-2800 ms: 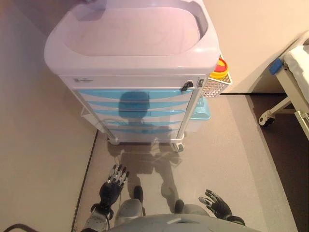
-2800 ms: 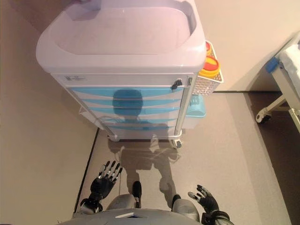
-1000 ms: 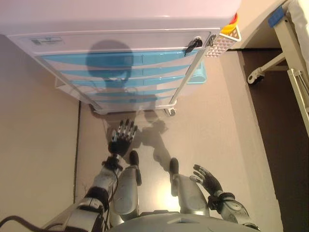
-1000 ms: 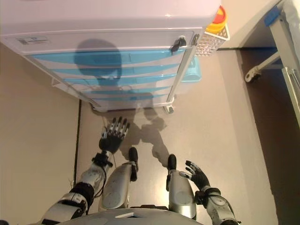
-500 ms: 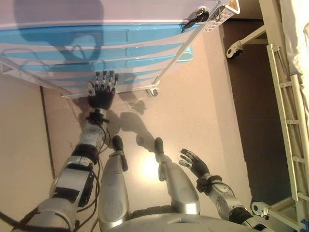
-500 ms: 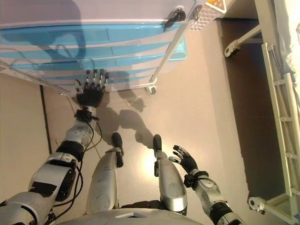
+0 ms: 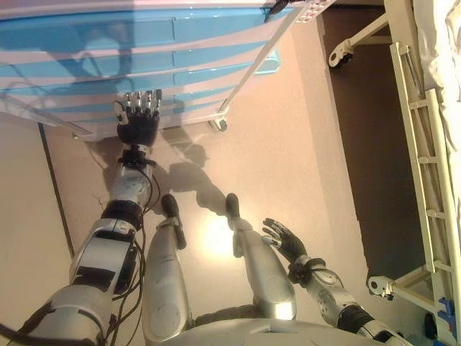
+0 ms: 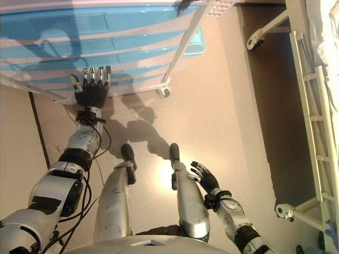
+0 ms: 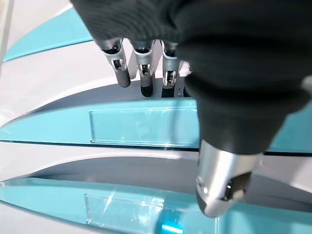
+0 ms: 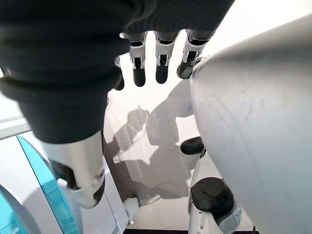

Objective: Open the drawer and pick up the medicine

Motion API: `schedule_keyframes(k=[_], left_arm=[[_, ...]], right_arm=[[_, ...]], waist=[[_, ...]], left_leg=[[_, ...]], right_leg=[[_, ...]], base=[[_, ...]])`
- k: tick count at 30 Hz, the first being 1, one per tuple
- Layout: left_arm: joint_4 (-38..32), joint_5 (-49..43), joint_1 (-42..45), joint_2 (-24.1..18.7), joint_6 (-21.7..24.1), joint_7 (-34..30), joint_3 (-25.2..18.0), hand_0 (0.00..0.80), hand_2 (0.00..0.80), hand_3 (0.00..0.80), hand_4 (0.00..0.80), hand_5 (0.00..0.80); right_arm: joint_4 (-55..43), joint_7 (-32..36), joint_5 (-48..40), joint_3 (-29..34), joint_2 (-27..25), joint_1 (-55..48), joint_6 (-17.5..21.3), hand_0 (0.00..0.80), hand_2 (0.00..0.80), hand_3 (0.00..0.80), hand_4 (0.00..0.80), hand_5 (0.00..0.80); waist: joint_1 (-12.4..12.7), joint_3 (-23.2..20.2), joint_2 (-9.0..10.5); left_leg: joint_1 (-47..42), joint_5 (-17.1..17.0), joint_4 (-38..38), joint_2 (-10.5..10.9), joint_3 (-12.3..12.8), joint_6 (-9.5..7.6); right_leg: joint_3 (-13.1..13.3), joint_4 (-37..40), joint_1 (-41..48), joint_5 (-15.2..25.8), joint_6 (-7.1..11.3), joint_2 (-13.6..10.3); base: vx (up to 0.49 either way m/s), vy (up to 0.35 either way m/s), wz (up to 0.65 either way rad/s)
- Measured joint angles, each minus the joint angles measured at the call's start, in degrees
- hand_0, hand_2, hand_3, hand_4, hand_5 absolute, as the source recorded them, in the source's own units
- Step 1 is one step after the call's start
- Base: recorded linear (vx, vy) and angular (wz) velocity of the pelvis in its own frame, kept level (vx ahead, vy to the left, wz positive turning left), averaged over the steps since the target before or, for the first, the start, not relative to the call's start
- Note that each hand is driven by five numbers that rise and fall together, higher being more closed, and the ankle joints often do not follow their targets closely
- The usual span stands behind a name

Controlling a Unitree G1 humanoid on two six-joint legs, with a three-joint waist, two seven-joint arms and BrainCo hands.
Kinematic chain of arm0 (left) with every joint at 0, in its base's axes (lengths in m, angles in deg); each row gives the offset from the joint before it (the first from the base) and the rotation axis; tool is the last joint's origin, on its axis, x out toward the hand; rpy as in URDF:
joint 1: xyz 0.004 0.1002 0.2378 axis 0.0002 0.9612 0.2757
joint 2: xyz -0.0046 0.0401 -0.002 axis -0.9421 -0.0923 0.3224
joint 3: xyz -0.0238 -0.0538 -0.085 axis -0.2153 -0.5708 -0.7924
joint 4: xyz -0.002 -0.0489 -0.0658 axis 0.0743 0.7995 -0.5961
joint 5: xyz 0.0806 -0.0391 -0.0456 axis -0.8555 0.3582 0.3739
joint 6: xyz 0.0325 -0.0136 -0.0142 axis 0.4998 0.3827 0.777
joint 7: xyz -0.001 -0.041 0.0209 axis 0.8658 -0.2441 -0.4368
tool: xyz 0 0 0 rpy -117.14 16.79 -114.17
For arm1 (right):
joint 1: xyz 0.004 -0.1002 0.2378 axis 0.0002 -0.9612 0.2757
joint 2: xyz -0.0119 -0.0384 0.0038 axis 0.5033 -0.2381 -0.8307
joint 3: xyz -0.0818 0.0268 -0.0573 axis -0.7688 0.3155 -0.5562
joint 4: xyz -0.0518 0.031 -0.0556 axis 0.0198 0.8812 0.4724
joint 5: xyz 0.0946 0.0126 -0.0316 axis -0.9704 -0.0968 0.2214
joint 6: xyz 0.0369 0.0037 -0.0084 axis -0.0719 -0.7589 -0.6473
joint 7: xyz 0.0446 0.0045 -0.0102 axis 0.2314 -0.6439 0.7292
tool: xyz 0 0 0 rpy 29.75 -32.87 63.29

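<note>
The cart [image 7: 108, 43] fills the top of the eye views, with several light-blue drawers, all shut. My left hand [image 7: 137, 128] is open, fingers straight, stretched forward at the lowest drawers [image 7: 79, 108]. In the left wrist view its fingertips [image 9: 142, 87] sit at the grey recess above a blue drawer front [image 9: 141, 127]; I cannot tell if they touch it. My right hand [image 7: 282, 240] is open and empty, low by my right side. No medicine shows in any view.
A white bed frame [image 7: 421, 166] with castors [image 7: 337, 59] stands along the right. A blue bin [image 7: 270, 66] hangs on the cart's right side, above the cart's front castor [image 7: 222, 124]. A dark floor seam [image 7: 54, 189] runs at the left.
The camera has tilted down and come closer to the cart. My left hand has moved forward from beside my leg to the lowest drawers. My right hand stays low.
</note>
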State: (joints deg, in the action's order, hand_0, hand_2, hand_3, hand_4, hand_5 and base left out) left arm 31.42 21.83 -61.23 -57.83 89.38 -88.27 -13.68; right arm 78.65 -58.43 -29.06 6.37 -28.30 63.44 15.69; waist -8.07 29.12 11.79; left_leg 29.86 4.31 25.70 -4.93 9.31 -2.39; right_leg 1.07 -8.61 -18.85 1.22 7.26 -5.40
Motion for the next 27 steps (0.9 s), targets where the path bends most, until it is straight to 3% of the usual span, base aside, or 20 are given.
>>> schedule_keyframes(k=[2,3,6,12,17,27], left_arm=[[0.0,0.2,-0.1,0.0,0.4,-0.7,0.0,0.000,0.000,0.000,0.000,0.000],[-0.1,0.4,-0.2,0.1,0.9,-1.8,0.0,0.420,0.420,0.420,0.420,0.420],[-0.1,2.1,-0.3,0.3,2.5,-3.1,0.0,0.800,0.800,0.800,0.800,0.800],[-0.1,7.4,0.0,1.5,5.2,-5.4,0.0,0.800,0.800,0.800,0.800,0.800],[-0.1,7.7,1.4,3.0,5.9,-6.7,0.1,0.800,0.800,0.800,0.800,0.800],[-0.1,4.7,7.1,5.7,3.7,-9.8,0.0,0.800,0.800,0.800,0.800,0.800]], right_arm=[[0.0,0.0,0.0,-0.1,0.0,0.0,0.6,0.000,0.000,0.000,0.000,0.000],[0.0,0.0,0.0,0.0,0.0,0.0,0.8,0.000,0.000,0.000,0.000,0.000],[-0.3,0.0,0.0,0.0,0.0,0.0,1.6,0.000,0.000,0.000,0.000,0.000],[-0.7,-0.3,0.1,0.3,0.0,0.0,2.2,0.000,0.000,0.000,0.000,0.000],[-0.6,-0.4,0.5,0.4,0.0,0.0,2.2,0.000,0.000,0.000,0.000,0.000],[-0.9,-1.4,3.6,2.5,0.0,-0.4,1.8,0.000,0.000,0.000,0.000,0.000]], waist=[[-0.2,0.0,0.00],[-0.3,0.0,-0.01],[-0.8,0.0,-0.02],[-1.8,0.1,-0.10],[-1.6,0.1,-0.11],[-0.2,1.0,-1.47]], left_leg=[[0.0,-0.2,0.0,0.1,0.1,0.08],[0.2,-0.3,0.0,0.2,0.3,0.23],[0.9,-0.8,-0.1,0.3,0.5,0.28],[1.0,-2.1,-1.1,0.8,0.8,-0.99],[-0.3,-2.1,-1.4,1.0,0.5,-0.97],[-3.1,-4.5,-5.5,1.5,-0.9,0.90]], right_leg=[[0.1,-0.8,-0.5,-0.3,-0.04,-0.2],[0.3,-1.5,-1.1,-0.4,0.06,-0.3],[0.5,-2.6,-2.5,-0.5,0.11,-0.4],[0.5,-3.7,-3.8,-0.8,0.13,-0.7],[-0.2,-5.9,-3.5,-2.2,-0.20,-0.9],[-1.6,-7.7,-2.7,-3.2,-1.24,-0.9]], base=[[-0.008,0.015,-0.01],[-0.020,0.040,-0.04],[-0.017,0.043,-0.03],[-0.007,0.011,-0.01],[-0.018,0.005,0.06],[-0.003,-0.003,0.07]])
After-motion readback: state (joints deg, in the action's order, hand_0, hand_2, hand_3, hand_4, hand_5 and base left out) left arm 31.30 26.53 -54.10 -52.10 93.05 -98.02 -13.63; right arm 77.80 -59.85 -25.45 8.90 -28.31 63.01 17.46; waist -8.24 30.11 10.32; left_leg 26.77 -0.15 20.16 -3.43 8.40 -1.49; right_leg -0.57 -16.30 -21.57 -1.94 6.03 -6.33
